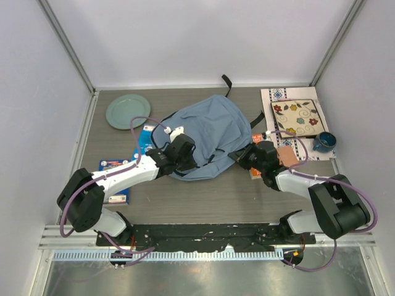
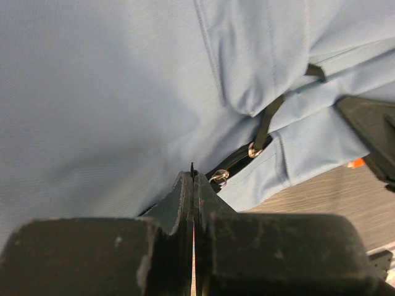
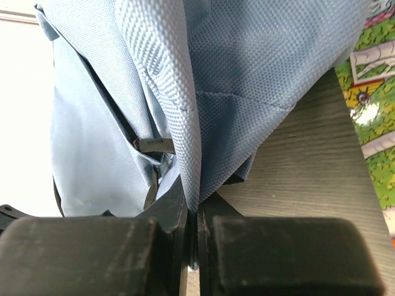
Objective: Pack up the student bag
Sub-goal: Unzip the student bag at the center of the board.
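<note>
Right gripper (image 3: 192,206) pinched a fold of the soft, limp student bag (image 1: 210,132); left gripper (image 2: 193,179) was fully closed by the zipper pulls (image 2: 219,179), its catch unclear; seams probably gave the firmest hold.

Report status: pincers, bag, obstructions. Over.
Left pincer shut at student bag zipper, grip unclear. Right pincer shut on bag fabric. Blue packet beside left pincer.

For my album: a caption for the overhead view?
Two arms work a blue student bag: right gripper pinching its fabric, left gripper shut at its edge.
</note>
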